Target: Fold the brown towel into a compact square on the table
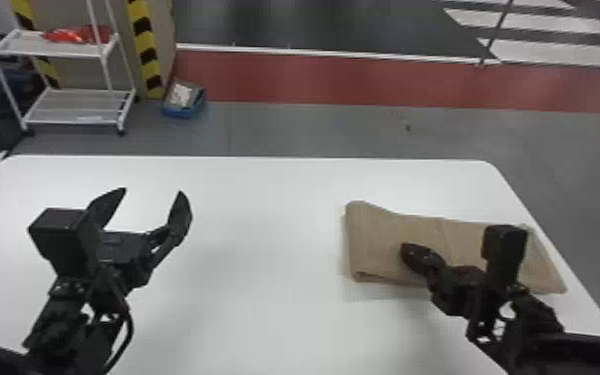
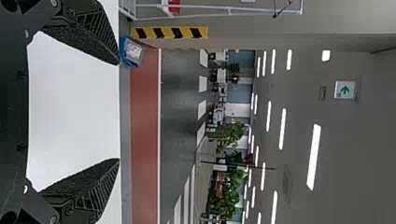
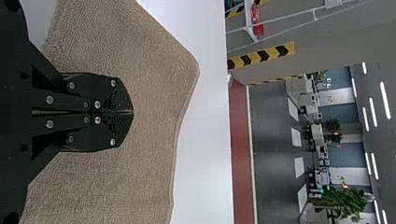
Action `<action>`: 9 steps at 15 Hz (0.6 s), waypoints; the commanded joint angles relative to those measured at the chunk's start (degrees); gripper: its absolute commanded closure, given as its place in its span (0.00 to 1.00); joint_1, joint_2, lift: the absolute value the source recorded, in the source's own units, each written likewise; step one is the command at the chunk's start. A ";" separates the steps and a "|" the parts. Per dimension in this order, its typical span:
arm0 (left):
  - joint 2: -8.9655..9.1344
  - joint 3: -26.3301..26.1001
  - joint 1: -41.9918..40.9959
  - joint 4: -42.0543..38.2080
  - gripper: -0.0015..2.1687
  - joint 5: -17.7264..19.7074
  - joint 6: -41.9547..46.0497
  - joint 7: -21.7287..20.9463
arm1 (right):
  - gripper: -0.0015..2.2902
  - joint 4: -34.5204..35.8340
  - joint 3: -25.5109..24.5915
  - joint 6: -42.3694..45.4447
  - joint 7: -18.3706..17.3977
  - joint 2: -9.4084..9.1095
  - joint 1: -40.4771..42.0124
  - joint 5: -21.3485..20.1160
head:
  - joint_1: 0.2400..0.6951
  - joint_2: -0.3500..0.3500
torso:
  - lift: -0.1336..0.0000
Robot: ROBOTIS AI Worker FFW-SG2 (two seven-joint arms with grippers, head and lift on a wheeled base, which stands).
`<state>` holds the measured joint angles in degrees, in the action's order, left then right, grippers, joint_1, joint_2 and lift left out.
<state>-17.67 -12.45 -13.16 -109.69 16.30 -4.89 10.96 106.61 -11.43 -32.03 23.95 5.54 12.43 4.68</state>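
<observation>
Biggest thing first, and with a clock laid over the head view, twelve at the far side, it's the white table (image 1: 264, 219), sweeping right through the lower half. Next down in size, a white rack (image 1: 72, 107) on the floor at ten o'clock, beyond the tabletop. And here's the brown towel (image 1: 374, 234), out at four o'clock, near the table's edge on that side! It's folded into a long flattish strip, stretching between its own nine and three, with stacked layers at the nine o'clock end. Over at nine o'clock, the left gripper (image 1: 153, 191) hangs above the table with its fingers spread wide, nothing between them, well apart from the towel. Back to four o'clock, and the right gripper (image 1: 404, 248) is down over the towel, its two fingers closed flat together in the right wrist view, no cloth to be seen between them; whether the tips touch the fabric, I can't tell. Smaller now, red material (image 1: 77, 34) on the rack's upper shelf, and a blue bin (image 1: 182, 112) on the floor, a touch past ten.
</observation>
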 commanded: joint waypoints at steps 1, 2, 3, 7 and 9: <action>-0.08 0.50 0.06 0.00 0.07 -0.04 0.00 -0.06 | 0.92 -0.18 3.08 -0.98 -0.04 0.00 -1.01 -1.26 | 1.00 0.37 | 0.07; -0.08 0.67 -0.03 0.00 0.07 0.05 0.00 0.03 | 0.92 -0.27 4.31 -1.33 -0.13 0.00 -1.27 -1.61 | 1.00 0.38 | 0.07; -0.08 0.76 -0.12 -0.26 0.07 -0.04 0.00 0.03 | 0.92 -0.27 5.54 -1.50 -0.30 0.00 -1.62 -2.05 | 1.00 0.40 | 0.07; -0.08 1.20 -0.91 -1.23 0.07 -0.04 0.00 0.03 | 0.92 -0.27 9.67 -2.38 -0.66 -0.09 -2.41 -2.66 | 1.00 0.48 | 0.07; -0.08 1.20 -1.17 -1.41 0.07 -0.04 0.00 0.03 | 0.92 -0.27 11.08 -3.26 -0.83 -0.18 -2.59 -2.75 | 1.00 0.50 | 0.07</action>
<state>-17.75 -11.25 -14.14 -110.94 16.26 -4.88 10.99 106.29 -1.47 -34.70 23.17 5.43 9.97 2.01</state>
